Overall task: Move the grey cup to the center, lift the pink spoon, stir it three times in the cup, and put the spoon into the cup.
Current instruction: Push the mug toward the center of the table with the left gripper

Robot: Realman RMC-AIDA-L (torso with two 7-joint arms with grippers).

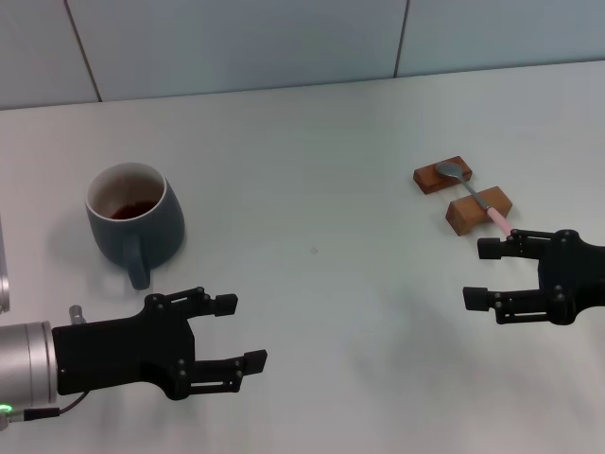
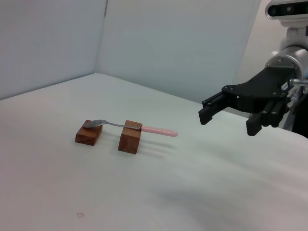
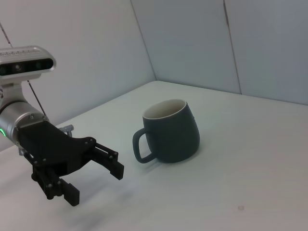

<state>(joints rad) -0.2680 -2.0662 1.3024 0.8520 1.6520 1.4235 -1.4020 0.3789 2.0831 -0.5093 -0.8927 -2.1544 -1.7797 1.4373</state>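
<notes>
We see the left gripper (image 1: 232,331) at lower left, fingers spread wide, empty, near the grey cup (image 1: 134,219) at left. The right gripper (image 1: 487,271), equally wide, hovers beside the pink spoon (image 1: 475,197) on wooden blocks (image 1: 461,193), partly covering its handle tip.

Both tools matte black, ribbed fingers; left tool (image 1: 225,333) on silver wrist cuff, green LED, grey-white wrist camera.

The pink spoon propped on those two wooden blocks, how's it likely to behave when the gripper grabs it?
The pink spoon looks stiff and probably light: slim metal neck, thin pink handle. It only bridges two wooden blocks, so a sideways nudge may roll it off. The smooth, narrow handle could slip between the open right gripper's fingers.
</notes>
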